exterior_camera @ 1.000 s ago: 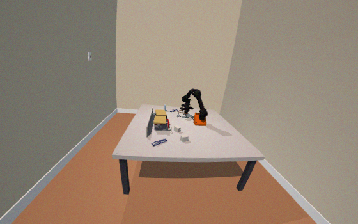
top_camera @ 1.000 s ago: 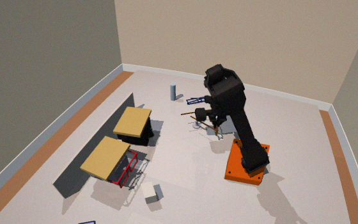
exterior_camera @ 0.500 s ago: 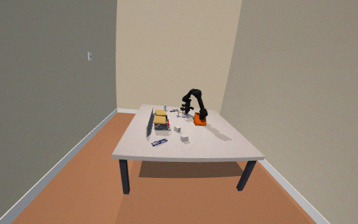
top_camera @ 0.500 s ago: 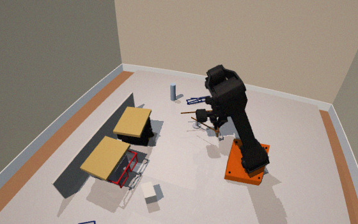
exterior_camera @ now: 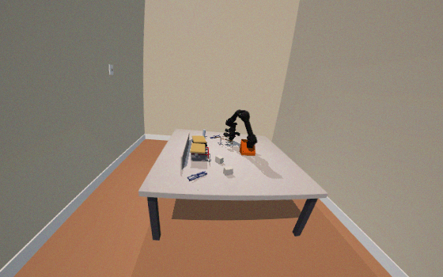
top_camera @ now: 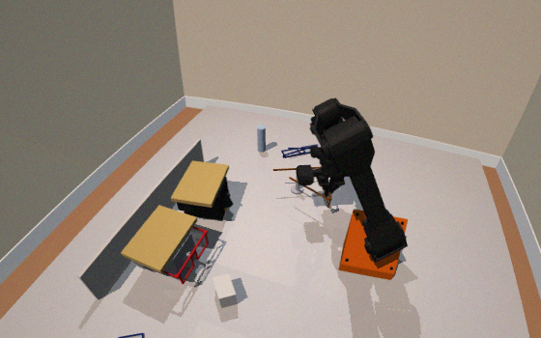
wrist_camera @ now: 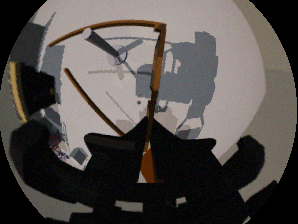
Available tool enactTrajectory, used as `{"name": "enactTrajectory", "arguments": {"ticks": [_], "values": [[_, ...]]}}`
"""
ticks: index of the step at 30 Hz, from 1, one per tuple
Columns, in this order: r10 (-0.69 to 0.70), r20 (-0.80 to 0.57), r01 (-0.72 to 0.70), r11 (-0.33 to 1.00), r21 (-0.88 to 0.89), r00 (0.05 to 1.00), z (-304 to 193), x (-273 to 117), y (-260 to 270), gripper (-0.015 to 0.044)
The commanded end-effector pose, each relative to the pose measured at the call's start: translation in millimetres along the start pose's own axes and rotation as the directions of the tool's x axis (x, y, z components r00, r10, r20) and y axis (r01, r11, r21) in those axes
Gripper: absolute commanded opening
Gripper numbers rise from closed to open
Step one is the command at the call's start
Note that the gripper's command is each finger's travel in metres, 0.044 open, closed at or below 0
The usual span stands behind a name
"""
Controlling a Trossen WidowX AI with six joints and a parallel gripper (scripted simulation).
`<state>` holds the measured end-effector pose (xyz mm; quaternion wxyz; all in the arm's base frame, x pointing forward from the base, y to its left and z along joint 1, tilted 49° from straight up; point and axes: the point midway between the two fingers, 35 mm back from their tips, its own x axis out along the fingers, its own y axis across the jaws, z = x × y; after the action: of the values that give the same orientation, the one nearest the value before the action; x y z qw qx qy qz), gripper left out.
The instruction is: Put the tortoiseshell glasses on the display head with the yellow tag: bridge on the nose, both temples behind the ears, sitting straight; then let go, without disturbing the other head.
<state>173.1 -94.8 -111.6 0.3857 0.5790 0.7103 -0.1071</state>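
"Where does your top view look from?"
"High above the bench, tipped down toward the pale far wall. My pincer lies right of centre there."
"And the exterior one?"
"That stands well back beyond the bench's near edge, above its top, facing the same wall. It is the farthest from my pincer and takes in the bench legs."
"The wrist view?"
"Nearest of all. It looks past my pincer's fingertips toward the bench, round-edged and wide."
"What do top and exterior share?"
"My arm, the orange base and both wood-topped blocks."
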Motion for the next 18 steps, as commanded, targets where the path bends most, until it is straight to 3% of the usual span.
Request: {"name": "enactTrajectory", "arguments": {"ticks": [1,18], "values": [[-0.005,0.002,0.005,1.0,-0.007,1.0,0.4,-0.3,-0.8,0.0],[-0.005,0.002,0.005,1.0,-0.007,1.0,7.1,-1.2,-0.7,0.0]]}}
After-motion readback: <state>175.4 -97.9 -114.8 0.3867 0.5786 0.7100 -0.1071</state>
